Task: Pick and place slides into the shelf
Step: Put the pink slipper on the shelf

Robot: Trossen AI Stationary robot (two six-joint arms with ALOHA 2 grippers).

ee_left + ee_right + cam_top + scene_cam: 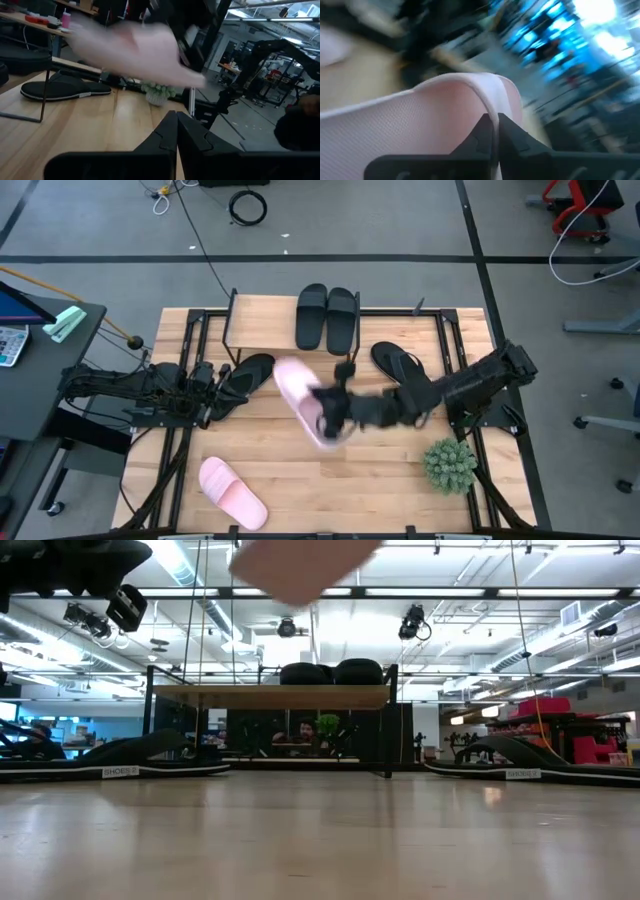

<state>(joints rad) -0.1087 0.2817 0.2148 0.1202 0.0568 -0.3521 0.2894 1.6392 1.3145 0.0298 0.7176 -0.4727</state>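
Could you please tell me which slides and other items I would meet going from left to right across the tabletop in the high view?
Pink slide lying flat → black flip-flop → pink slide in the right gripper → second black flip-flop → small potted plant.

Left arm: dark, near-black links, slim and jointed; thin black cables run alongside the segments.
Right arm: same dark finish; blocky, boxy housing at the outer end, narrower links toward the wrist.
Left gripper: two matte black fingers, flat-sided and tapering to narrow tips; broad black crossbar beneath them.
Right gripper: matching pair of black tapered fingers on a wide, rounded black body.
Markings: none legible on either arm.
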